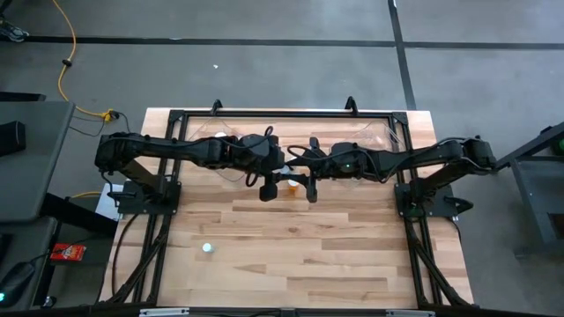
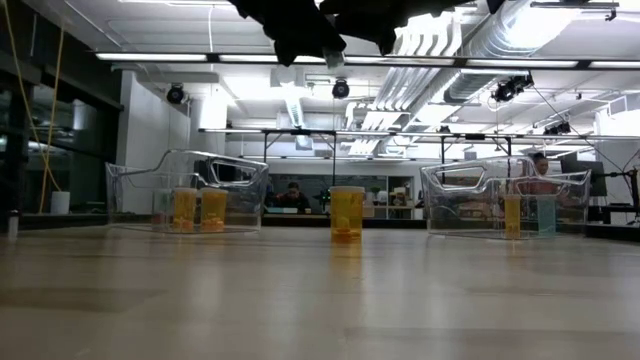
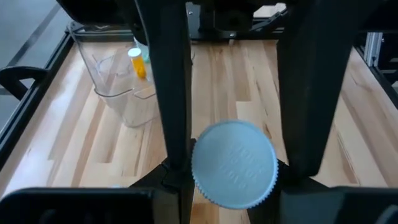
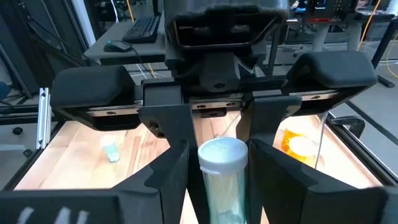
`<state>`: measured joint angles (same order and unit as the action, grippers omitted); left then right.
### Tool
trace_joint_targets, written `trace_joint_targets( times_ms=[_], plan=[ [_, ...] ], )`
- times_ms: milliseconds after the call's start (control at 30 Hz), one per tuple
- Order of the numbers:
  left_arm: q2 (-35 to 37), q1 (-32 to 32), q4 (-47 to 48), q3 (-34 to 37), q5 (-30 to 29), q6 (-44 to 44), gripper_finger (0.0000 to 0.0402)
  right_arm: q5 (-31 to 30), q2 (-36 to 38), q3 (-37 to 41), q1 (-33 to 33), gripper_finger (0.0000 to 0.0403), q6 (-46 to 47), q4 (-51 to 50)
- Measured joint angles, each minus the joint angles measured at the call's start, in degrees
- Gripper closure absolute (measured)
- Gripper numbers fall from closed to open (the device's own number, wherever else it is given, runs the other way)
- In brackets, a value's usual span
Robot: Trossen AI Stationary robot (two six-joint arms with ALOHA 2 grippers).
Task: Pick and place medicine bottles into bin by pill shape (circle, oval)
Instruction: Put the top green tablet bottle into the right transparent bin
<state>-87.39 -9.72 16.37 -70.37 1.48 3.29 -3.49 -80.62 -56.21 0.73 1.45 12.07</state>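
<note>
2 arms meet over the middle of the table [image 1: 291,255]. The left gripper [image 1: 267,187] is clamped on 1 pale bottle [image 4: 221,171], its white cap squeezed between both fingers [image 3: 171,93]. The right gripper [image 1: 310,185] faces it, set around that same bottle; whether it has a grip, I cannot tell.

Bottle count: 1 held in the air. 1 orange bottle [image 2: 347,212] stands upright on the wood, just below the grippers. 1 small pale one [image 1: 207,248] sits alone, well apart, toward the near left side of the table.

2 clear bins stand at the far edge. The left bin [image 2: 250,178] shows 2 orange bottles [image 2: 186,210] side by side. The right bin [image 2: 440,185] shows 1 orange bottle [image 2: 512,215] and 1 teal one [image 2: 545,214] beside it.

The surface is pale wooden planks in a black frame. Around it lies grey floor with dark seams, and 1 yellow cable [image 1: 62,70] runs off at the left. Behind are strip lights, silver ducts and desks, and 2 people [image 2: 292,195] sit far back.
</note>
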Motion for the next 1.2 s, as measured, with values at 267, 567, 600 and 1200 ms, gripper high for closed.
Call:
trace_joint_targets(
  times_ms=[267,567,600,1200],
  plan=[
    [0.0,0.02,-0.55,0.02,-0.02,-0.01,0.0309,0.49,0.0,0.0,0.0,0.0242,0.01,-0.08],
    [0.0,0.0,-1.34,0.09,-0.15,0.02,0.0309,0.48,0.09,0.0,0.0,0.0246,0.02,-0.16],
    [0.0,0.0,-1.34,0.09,-0.16,0.03,0.0309,0.48,0.09,0.0,0.0,0.025,0.03,-0.16],
    [0.0,0.0,-1.43,0.09,-0.29,0.36,0.0307,0.37,0.09,0.0,-0.01,0.0304,0.02,-0.25]
  ],
)
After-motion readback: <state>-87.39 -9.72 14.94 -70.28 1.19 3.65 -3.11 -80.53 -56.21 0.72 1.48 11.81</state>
